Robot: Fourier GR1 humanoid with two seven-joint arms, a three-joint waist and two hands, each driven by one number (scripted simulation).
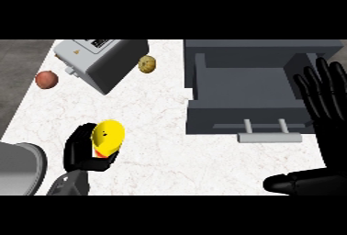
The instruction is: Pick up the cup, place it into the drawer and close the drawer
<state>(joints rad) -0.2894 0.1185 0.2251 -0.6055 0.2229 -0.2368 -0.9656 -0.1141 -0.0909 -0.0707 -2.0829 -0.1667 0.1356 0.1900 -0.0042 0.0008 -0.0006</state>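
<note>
Cup (108,134): yellow, seemingly light, rigid, smooth-sided, best taken round its body; sits well left of the open drawer (247,85), enclosed by curled left hand (85,153); right hand (324,103) open, empty, beside drawer.

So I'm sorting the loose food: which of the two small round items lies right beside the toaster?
The yellowish one, close by the toaster's right side. The reddish one sits apart, off its left.

Left hand (85,153) low at left, fingers curled; right hand (325,114) open, fingers upright at right.
</note>
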